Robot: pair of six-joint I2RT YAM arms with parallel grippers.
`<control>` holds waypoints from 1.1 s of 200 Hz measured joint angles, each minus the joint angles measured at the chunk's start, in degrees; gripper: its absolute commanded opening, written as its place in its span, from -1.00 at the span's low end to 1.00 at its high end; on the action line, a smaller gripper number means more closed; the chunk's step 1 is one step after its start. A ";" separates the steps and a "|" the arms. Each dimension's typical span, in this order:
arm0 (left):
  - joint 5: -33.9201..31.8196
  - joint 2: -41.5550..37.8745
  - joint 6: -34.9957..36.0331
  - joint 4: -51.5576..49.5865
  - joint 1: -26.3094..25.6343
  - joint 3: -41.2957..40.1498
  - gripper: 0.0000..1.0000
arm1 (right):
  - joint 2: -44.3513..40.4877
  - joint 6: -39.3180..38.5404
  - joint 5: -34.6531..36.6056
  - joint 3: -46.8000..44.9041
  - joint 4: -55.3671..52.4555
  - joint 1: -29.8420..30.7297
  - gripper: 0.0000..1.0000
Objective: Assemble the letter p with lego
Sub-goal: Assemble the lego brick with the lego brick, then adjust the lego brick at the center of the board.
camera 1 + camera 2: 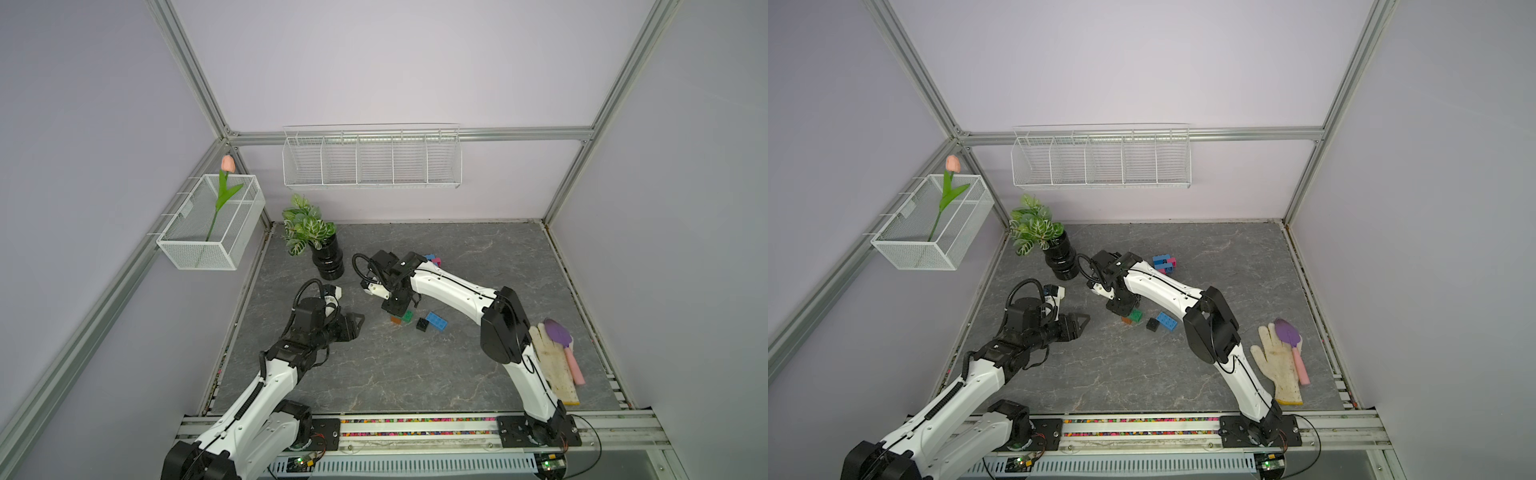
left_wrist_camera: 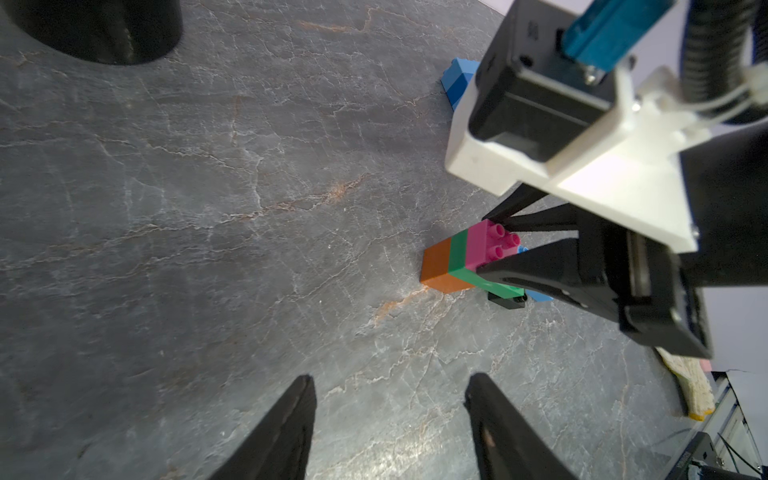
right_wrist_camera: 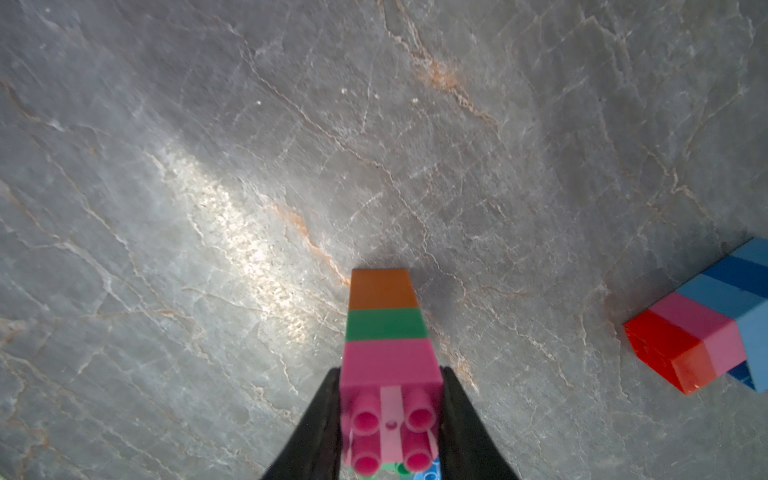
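A small lego stack stands on the table: an orange brick (image 3: 382, 289) at the bottom, a green one (image 3: 385, 325) on it and a pink one (image 3: 390, 365) on top. My right gripper (image 3: 390, 399) is shut on the pink brick from above; in both top views its jaws (image 1: 398, 309) hide most of the stack. The left wrist view shows the stack (image 2: 457, 259) between the right fingers (image 2: 536, 266). My left gripper (image 2: 390, 382) hangs open and empty to the stack's left (image 1: 353, 326). A black brick (image 1: 422, 324) and a blue oblong brick (image 1: 436, 322) lie just right of the stack.
Farther back lies a joined cluster of red, pink, light blue and blue bricks (image 3: 706, 328), also in a top view (image 1: 1164, 264). A potted plant (image 1: 328, 259) stands at the back left. A glove (image 1: 1281, 365) and a purple trowel (image 1: 1289, 334) lie at the right.
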 measured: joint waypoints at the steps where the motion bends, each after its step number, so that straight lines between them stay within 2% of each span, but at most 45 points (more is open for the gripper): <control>1: 0.00 0.00 0.00 0.00 0.00 0.00 0.23 | 0.00 0.00 -0.02 0.00 0.00 0.00 -0.54; 28: 0.00 -0.13 0.00 0.00 0.00 0.00 0.23 | 0.07 -0.15 0.00 0.09 -0.07 0.00 -0.48; 55: -0.02 -0.24 0.00 0.00 0.00 0.00 0.23 | -0.02 -0.17 0.00 0.07 -0.02 0.00 -0.12; 98: -0.02 -0.24 0.00 0.00 0.00 0.00 0.23 | 2.08 0.07 -0.94 -4.15 -0.13 0.02 0.19; 137: -0.02 -0.35 0.00 0.00 0.00 0.00 0.24 | -0.70 1.38 -1.03 -7.32 0.94 0.02 0.33; 177: -0.02 -1.31 -0.02 0.02 0.00 0.00 0.25 | -11.04 5.33 0.35 -16.31 4.96 0.04 0.39; 220: 0.00 -1.46 -0.07 0.57 0.00 0.00 0.25 | -20.44 13.16 1.81 -28.44 12.13 0.35 0.39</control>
